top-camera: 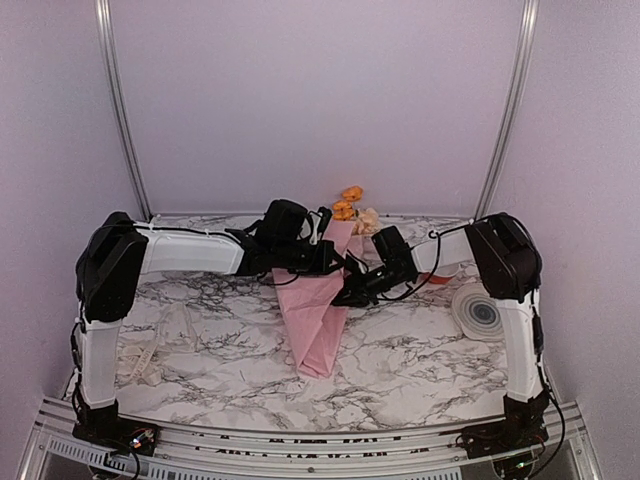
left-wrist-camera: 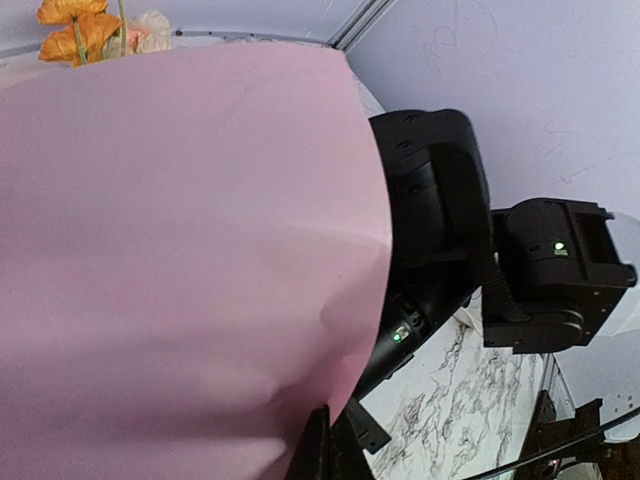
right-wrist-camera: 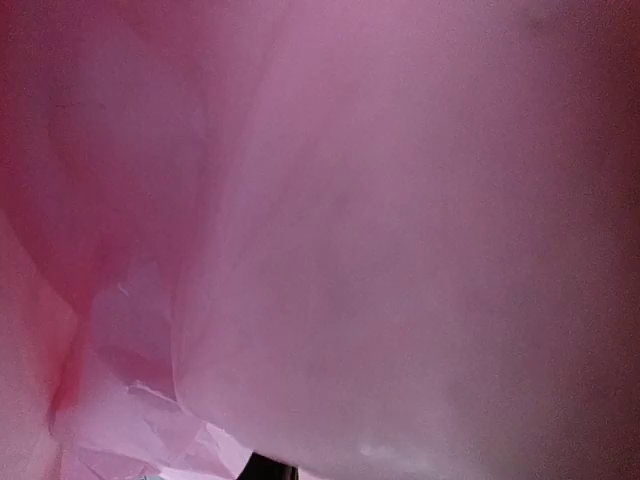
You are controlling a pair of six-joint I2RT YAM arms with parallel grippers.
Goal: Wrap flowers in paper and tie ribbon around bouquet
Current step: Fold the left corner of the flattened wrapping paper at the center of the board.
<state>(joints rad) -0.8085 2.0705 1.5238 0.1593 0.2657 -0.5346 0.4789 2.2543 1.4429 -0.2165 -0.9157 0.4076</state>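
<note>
The pink paper [top-camera: 315, 320] is rolled into a cone on the marble table, its point toward me. Orange and pale flowers [top-camera: 348, 205] stick out of its far end and show as orange blooms [left-wrist-camera: 85, 28] in the left wrist view. My left gripper [top-camera: 325, 258] is at the cone's upper left and is shut on the paper's edge [left-wrist-camera: 335, 450]. My right gripper [top-camera: 350, 293] is part open at the cone's right side. Paper [right-wrist-camera: 350, 250] fills the right wrist view; only one dark fingertip [right-wrist-camera: 268, 468] shows. A pale cream ribbon [top-camera: 140, 362] lies loose at the front left.
A white roll with a blue centre [top-camera: 480, 312] lies flat at the right, near the right arm's upright. A small orange thing [top-camera: 432, 278] peeks out behind the right forearm. Pale lilac walls close in the back and sides.
</note>
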